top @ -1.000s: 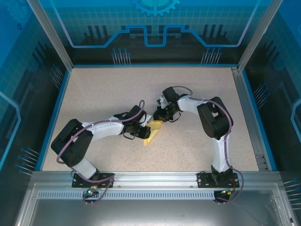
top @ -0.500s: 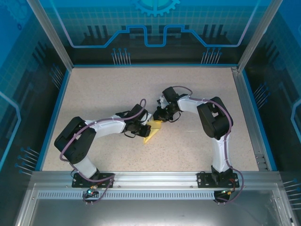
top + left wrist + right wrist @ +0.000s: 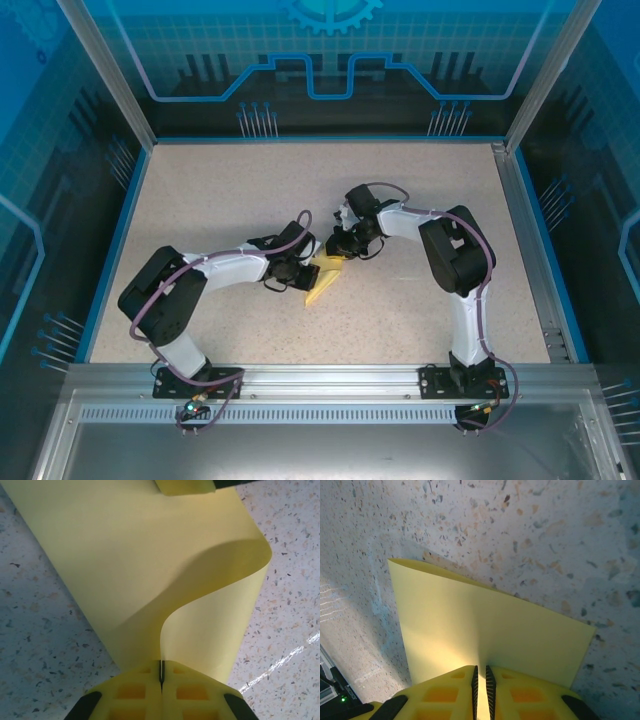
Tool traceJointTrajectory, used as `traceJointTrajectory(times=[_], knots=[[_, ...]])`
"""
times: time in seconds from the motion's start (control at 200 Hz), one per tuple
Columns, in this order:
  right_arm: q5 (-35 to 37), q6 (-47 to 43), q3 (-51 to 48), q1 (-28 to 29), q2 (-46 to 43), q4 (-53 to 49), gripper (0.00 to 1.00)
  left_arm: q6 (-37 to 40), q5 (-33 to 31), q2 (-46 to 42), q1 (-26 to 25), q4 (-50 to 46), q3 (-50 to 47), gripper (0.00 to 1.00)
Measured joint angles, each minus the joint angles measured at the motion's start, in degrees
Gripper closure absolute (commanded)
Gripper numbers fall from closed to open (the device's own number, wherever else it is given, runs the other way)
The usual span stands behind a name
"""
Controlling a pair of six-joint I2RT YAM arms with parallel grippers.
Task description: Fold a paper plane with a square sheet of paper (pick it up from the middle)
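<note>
Square sheet of paper [image 3: 324, 280], pale yellow and partly folded, lies near the middle of the speckled bench [image 3: 220, 200], its near tip resting on it. The left arm [image 3: 220, 268] reaches the sheet from its left, the right arm [image 3: 455, 255] from its far end. The left gripper [image 3: 161, 672] has its jaws shut on a curling flap of the sheet; the right gripper [image 3: 480, 672] has its jaws part open around the sheet's edge. Once both ends are clamped, any pull apart could tear the thin paper or slip it free, and the loose curl could crease crooked. Against a second ago, the left arm has edged slightly toward the right one, which has barely moved.
</note>
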Motion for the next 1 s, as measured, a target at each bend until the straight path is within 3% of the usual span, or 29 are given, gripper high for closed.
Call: traceJointTrajectory(times=[1.0], knots=[[-0.02, 0.0, 0.0, 0.0, 0.0, 0.0, 0.83, -0.61, -2.12, 0.7, 0.02, 0.02, 0.0, 0.99]])
